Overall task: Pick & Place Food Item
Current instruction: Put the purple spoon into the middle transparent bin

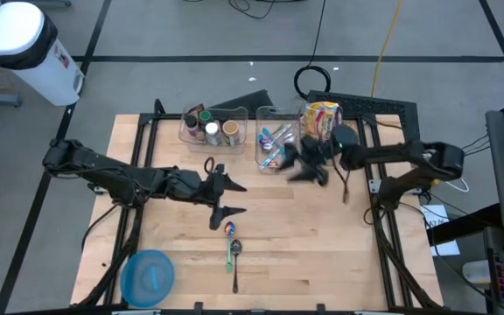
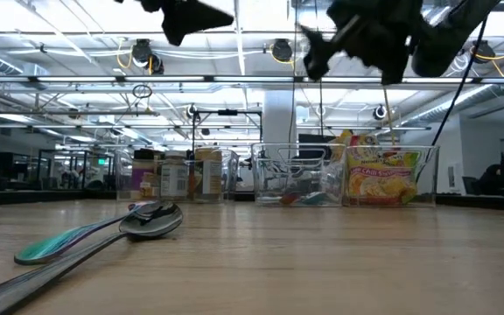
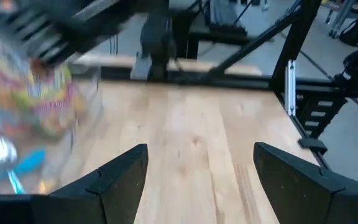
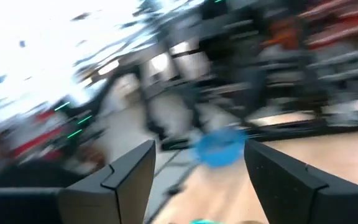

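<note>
Fingers apart and empty, the right gripper (image 1: 307, 164) blurs at upper centre of the overhead frame, just below the clear bins. The yellow snack bag (image 1: 321, 118) stands upright in the rightmost bin (image 1: 311, 133), up and right of those fingers (nearer this arm). The left gripper (image 1: 227, 199), also open, moves mid-table above the spoon (image 1: 235, 259).

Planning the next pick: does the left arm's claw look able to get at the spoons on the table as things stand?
Probably yes. The left claw hangs open just behind the green-handled spoon and the metal spoon, which lie apart from the clear plastic bins. Nothing stands between them on the wooden table.
</note>
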`<action>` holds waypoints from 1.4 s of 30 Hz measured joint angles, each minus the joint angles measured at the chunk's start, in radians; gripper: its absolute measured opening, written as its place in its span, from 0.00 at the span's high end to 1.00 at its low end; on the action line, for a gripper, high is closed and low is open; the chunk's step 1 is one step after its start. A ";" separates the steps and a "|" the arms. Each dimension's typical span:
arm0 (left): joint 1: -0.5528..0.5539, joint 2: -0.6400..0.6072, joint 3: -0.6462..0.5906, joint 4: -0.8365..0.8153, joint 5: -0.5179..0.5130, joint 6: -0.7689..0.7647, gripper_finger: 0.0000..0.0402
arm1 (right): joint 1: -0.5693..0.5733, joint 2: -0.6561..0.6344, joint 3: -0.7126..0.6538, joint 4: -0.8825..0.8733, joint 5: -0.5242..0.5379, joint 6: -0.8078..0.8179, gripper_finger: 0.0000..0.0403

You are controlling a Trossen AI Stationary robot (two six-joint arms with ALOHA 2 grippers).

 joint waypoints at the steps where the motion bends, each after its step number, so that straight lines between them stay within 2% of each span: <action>1: 0.000 0.002 0.000 -0.023 0.000 -0.025 0.25 | 0.040 -0.016 -0.009 0.000 -0.011 -0.019 0.41; 6: -0.008 0.069 0.000 -0.149 -0.005 -0.224 0.25 | 0.215 -0.085 -0.060 -0.001 -0.019 -0.195 0.43; 9: -0.027 0.156 0.000 -0.191 -0.014 -0.380 0.25 | 0.270 -0.124 -0.084 -0.003 0.005 -0.213 0.44; 15: -0.078 0.333 -0.001 -0.207 0.053 -0.577 0.25 | 0.293 -0.189 -0.107 -0.023 0.033 -0.215 0.44; 20: -0.117 0.408 -0.001 -0.238 0.036 -0.765 0.25 | 0.293 -0.205 -0.110 -0.039 0.036 -0.219 0.44; 24: -0.142 0.423 0.001 -0.316 -0.013 -0.867 0.25 | 0.293 -0.205 -0.110 -0.048 0.066 -0.220 0.44; 32: -0.170 0.423 0.004 -0.473 -0.041 -0.988 0.25 | 0.292 -0.205 -0.110 -0.098 0.108 -0.265 0.45; 37: -0.157 0.398 0.000 -0.544 -0.056 -0.978 0.25 | 0.292 -0.205 -0.110 -0.104 0.115 -0.280 0.46; 42: -0.108 0.313 -0.005 -0.611 -0.139 -0.959 0.25 | 0.292 -0.205 -0.110 -0.122 0.117 -0.291 0.46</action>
